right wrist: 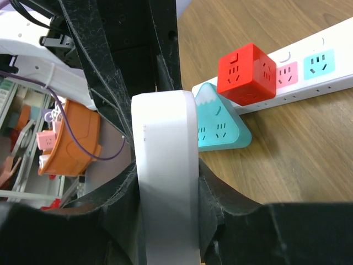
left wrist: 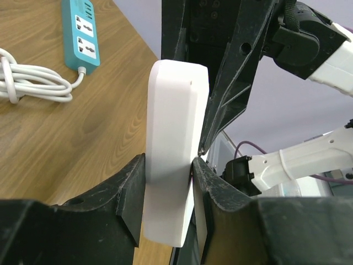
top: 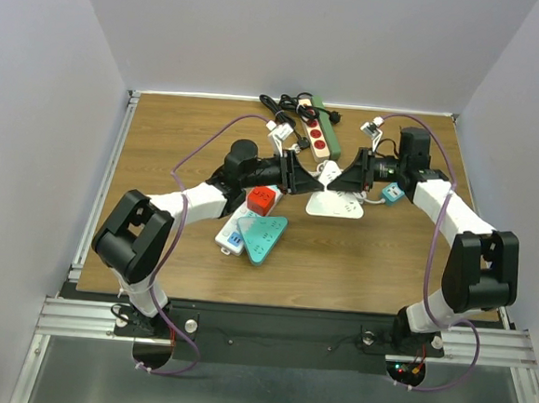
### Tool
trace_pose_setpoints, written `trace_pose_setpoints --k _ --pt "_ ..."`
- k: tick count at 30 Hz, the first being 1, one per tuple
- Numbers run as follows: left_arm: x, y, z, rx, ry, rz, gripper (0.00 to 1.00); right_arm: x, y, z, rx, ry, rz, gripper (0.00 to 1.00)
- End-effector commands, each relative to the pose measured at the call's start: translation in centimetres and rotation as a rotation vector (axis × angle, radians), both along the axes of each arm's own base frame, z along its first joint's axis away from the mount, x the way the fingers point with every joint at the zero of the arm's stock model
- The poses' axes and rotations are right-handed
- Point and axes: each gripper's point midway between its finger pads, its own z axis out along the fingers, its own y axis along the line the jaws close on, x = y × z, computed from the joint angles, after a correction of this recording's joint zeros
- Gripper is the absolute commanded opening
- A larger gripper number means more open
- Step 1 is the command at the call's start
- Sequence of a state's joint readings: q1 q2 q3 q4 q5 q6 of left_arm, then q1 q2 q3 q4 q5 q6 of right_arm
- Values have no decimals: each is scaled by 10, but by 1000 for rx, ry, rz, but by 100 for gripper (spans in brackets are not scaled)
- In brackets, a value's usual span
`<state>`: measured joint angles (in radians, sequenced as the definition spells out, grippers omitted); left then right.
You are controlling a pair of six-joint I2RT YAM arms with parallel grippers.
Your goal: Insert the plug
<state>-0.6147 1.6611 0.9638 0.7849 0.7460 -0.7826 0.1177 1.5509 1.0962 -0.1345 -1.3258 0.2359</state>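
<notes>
The white plug body (top: 329, 174) sits in the air over the middle of the table (top: 161, 156), caught between my two arms where they meet. From the left wrist camera I see it (left wrist: 174, 154) standing on edge, a smooth white block with rounded corners, and the left gripper (left wrist: 169, 168) has its jaws pinching the lower part of it from both flat sides. From the right wrist camera the same block (right wrist: 165, 165) is clamped between the jaws of the right gripper (right wrist: 168, 176), again a finger pressed on each face. I cannot make out any pins on it from these views.

In the overhead view the left gripper (top: 304, 176) comes in from the left and the right gripper (top: 354, 175) from the right, nose to nose on the plug.

Held between them above the wood is that same white rounded block (top: 336, 205). Left of that I see a red cube socket (top: 262, 199) sitting on a long white power strip (right wrist: 309, 77), with a teal triangular socket (top: 262, 236) touching its near side. By the right arm is a small teal power strip (left wrist: 81, 33) with a bundled white cable (left wrist: 27, 83). Farther back lies a beige strip with red sockets (top: 318, 131).
</notes>
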Motion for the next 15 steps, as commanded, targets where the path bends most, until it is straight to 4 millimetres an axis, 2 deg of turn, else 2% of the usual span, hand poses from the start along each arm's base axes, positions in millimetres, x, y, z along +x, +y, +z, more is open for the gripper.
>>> trace_pose_setpoints --k 1,2,3,4,6,7,8,9,10,11,15 --pt "16 4 50 -58 -138 84 20 -7 7 10 7 -42 31 0" --pt "21 7 44 -27 -143 109 24 -6 8 11 8 -41 28 0" --pt "23 10 47 -13 -160 126 30 -5 8 11 5 -35 22 0" --pt "28 14 39 25 -142 158 44 -1 8 14 3 -21 10 0" --pt "31 20 40 61 -178 194 55 4 8 16 -6 -6 -16 0" --pt "33 24 32 98 -161 212 63 6 9 17 -7 20 -27 0" --pt "38 31 33 115 -171 258 68 11 8 20 -11 21 -45 0" --pt "43 38 30 140 -179 288 84 13 8 20 -12 33 -51 0" --pt "45 45 22 176 -162 315 95 15 8 21 -12 47 -61 0" --pt "54 54 18 205 -158 376 99 17 7 22 -14 53 -72 0" --pt "66 90 14 307 -176 542 99 27 5 26 -25 67 -127 0"
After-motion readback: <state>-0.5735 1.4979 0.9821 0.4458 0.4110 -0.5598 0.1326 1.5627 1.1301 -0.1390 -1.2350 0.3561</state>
